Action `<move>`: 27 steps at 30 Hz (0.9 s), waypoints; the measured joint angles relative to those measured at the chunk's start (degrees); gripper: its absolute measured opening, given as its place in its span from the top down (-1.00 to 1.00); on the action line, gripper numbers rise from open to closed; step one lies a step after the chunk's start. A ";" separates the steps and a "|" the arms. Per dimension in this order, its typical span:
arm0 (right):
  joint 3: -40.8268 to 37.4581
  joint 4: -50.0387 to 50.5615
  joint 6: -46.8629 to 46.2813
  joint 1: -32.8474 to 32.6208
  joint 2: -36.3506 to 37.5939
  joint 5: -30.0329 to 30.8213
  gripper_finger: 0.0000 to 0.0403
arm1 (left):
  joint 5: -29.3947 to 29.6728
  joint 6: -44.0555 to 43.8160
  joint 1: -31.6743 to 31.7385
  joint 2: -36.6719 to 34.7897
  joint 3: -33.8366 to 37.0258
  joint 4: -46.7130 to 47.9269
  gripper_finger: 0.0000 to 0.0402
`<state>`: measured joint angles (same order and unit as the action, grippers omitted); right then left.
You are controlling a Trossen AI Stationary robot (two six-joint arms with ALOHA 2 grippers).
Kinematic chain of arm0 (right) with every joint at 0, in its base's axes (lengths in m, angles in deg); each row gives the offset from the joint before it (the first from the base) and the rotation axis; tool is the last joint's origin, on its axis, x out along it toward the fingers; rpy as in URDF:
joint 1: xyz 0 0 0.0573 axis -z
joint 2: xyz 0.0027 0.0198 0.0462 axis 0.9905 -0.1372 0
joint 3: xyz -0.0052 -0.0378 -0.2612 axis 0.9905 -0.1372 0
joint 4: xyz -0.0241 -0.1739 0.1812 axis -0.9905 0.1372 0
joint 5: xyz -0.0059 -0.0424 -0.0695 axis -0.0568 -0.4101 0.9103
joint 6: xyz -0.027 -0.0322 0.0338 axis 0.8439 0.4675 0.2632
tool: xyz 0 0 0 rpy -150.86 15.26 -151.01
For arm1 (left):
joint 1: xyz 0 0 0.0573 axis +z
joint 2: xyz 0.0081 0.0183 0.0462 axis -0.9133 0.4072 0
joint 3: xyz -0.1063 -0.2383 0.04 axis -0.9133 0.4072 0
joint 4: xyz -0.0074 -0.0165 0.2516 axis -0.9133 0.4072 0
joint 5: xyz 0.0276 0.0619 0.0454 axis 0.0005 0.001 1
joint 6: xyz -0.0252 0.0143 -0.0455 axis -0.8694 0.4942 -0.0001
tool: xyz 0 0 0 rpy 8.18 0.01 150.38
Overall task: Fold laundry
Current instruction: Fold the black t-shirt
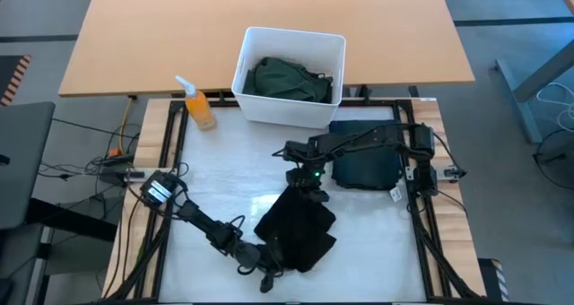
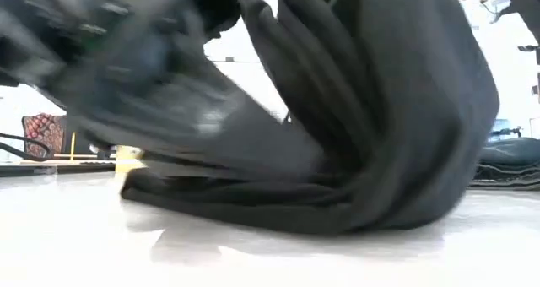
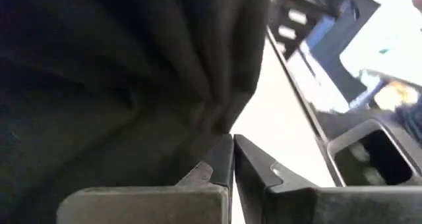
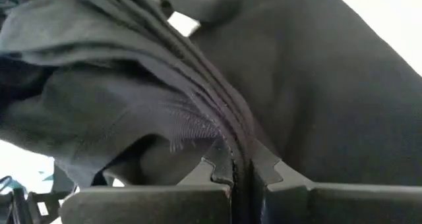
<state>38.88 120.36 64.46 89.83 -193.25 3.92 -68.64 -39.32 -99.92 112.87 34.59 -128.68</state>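
At bench (image 1: 224, 184) centre: black garment (image 1: 298, 226), bunched, lifted at its top by right tool (image 1: 309, 187), clamped on a fold. Left tool (image 1: 267, 267) closed at its lower edge, pinching cloth. Green garment (image 1: 287, 79) in bin (image 1: 269, 112); folded dark garment (image 1: 366, 166) beside right arm.

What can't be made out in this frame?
- Low view: black garment fills the centre and right of the picture, hiding the right gripper.
- High view: left gripper fingertips lost against the cloth.
- High view: folded dark garment partly under the right arm.
- Bin contents: green cloth, type unclear.
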 joint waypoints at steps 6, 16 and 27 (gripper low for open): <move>0.00 -0.94 -3.62 0.36 -2.49 3.21 0.87 | 4.93 -0.37 -3.01 -9.11 0.47 16.94 1.00; 0.04 -0.85 -8.78 0.64 -2.64 3.23 0.70 | 28.94 12.43 -9.08 -25.21 0.43 30.12 1.00; 4.23 1.12 -9.08 3.45 -1.32 3.24 0.67 | 24.02 21.72 -4.53 -25.81 0.39 18.85 1.00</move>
<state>43.11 121.48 55.38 93.28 -194.58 7.16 -44.62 -17.60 -104.45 87.06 34.98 -109.83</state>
